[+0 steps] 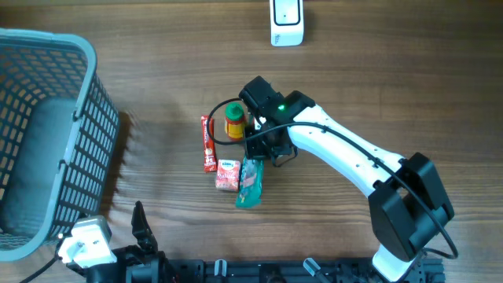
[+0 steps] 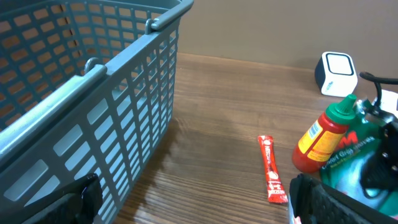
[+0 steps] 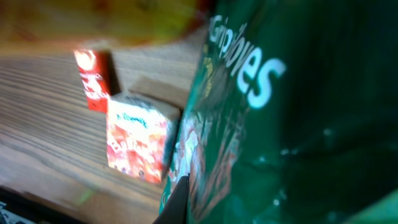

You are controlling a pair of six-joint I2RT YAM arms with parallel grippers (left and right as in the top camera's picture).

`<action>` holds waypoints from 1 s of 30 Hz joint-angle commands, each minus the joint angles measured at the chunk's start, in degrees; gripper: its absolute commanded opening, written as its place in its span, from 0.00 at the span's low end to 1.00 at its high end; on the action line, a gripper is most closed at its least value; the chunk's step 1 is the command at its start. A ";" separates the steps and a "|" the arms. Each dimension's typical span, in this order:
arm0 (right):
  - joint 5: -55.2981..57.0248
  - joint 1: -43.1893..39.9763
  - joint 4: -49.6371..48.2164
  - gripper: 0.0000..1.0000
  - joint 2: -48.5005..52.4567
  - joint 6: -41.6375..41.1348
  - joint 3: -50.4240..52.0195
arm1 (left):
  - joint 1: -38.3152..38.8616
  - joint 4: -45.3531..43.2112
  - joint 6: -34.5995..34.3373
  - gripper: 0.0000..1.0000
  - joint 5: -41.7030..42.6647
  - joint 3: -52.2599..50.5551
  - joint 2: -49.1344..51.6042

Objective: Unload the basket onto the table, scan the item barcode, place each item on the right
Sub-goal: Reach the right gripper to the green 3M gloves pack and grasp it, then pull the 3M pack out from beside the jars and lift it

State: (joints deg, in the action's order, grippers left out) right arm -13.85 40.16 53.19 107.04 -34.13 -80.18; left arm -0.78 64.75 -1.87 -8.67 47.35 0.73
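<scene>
Overhead
- Edges: the basket [image 1: 100, 141] fills the left side and runs off the frame's left edge. The scanner [image 1: 287, 22] stands at the far edge of the table [image 1: 377, 79].
- Open room: a strip of bare wood lies between the basket wall and the cluster of goods. More bare wood lies right of the scanner, above the right arm.
- Cluster: sauce bottle [image 1: 234, 120], red stick packet [image 1: 208, 144], small carton [image 1: 228, 174] and green packet [image 1: 250, 185] sit close together in mid-table.
- Right gripper [image 1: 259, 151]: jaws brought together at the top end of the green packet, just beside the bottle.
- Basket contents: only its grey floor shows.

Left wrist
- Left gripper [image 2: 194, 193]: fingers spread wide at the two lower corners, nothing between them.
- Edges: the basket wall rises close on the left, and the wood runs free to the red stick packet.
- Item: the green packet [image 2: 351, 152] is touching the bottle's side, with the scanner well behind.

Right wrist
- Item: the green packet [image 3: 298, 124] crowds the right half, pressed up to the lens and pinched by this pincer.
- Beside it: the carton stands just left, with the stick packet's end behind it.
</scene>
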 commanded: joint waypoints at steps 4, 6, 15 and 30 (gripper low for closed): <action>0.57 0.11 4.13 0.04 -13.75 -12.24 -6.34 | -0.26 -0.17 -0.33 1.00 0.31 0.04 -0.46; 0.55 0.11 4.72 0.04 -18.82 -16.04 -6.34 | -0.26 -0.15 -0.33 1.00 0.31 0.04 -0.46; 0.61 0.11 21.31 0.04 -31.12 -49.22 -6.34 | -0.24 -0.17 -0.33 1.00 0.31 0.04 -0.46; 6.47 -6.12 30.53 0.04 -31.01 -60.02 -6.34 | -0.24 -0.15 -0.33 1.00 0.31 0.04 -0.46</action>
State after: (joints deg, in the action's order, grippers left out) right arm -12.58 34.28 83.74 76.38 -98.52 -86.02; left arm -0.78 64.73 -1.87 -8.64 47.35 0.73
